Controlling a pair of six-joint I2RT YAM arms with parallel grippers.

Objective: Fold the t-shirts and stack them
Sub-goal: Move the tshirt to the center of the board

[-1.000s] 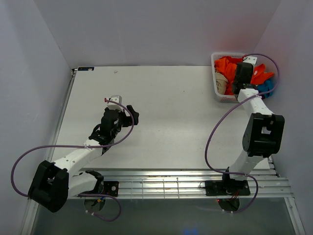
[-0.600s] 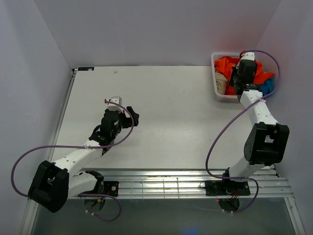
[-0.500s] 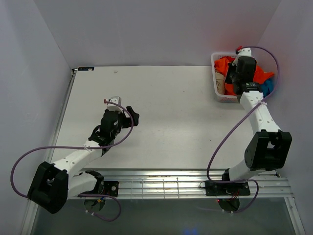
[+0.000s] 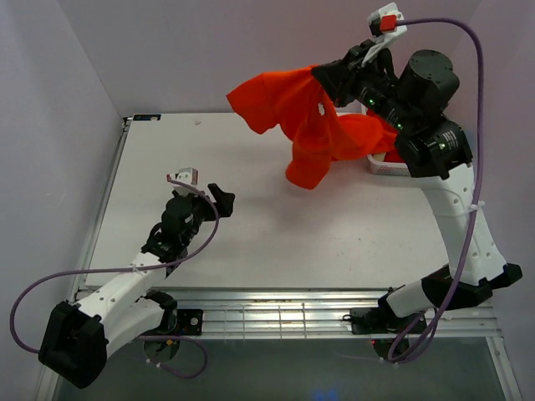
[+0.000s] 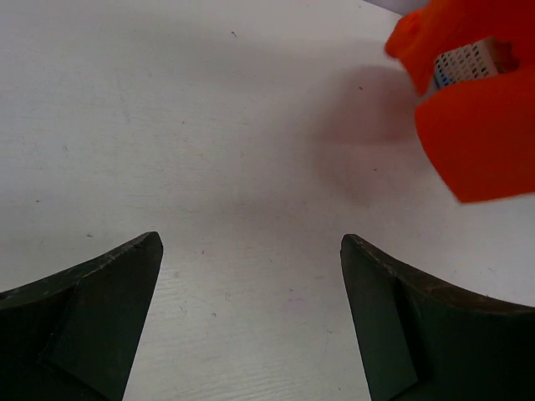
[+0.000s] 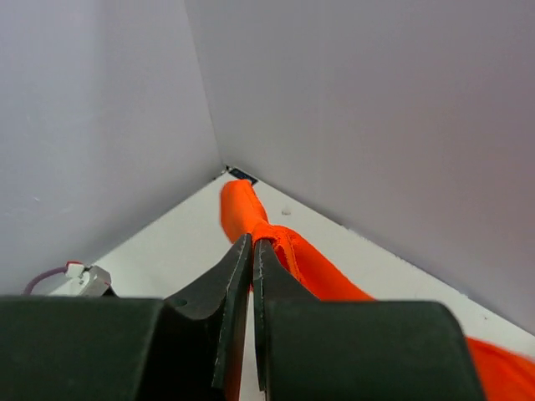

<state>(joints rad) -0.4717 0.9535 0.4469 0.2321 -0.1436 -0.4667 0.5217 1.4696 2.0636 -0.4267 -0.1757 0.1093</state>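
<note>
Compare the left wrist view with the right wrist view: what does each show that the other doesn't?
Only the left wrist view: the left end effector open over the table, and a patch of the white lattice basket through a gap in the cloth. Only the right wrist view: the right end effector shut on a bunched fold of the orange t-shirt, two walls meeting at the far corner, and a white part of the left arm with its purple cable. Both: the orange t-shirt and the white table.

Basket mostly hidden behind orange t-shirt and right arm; contents mostly hidden too.
</note>
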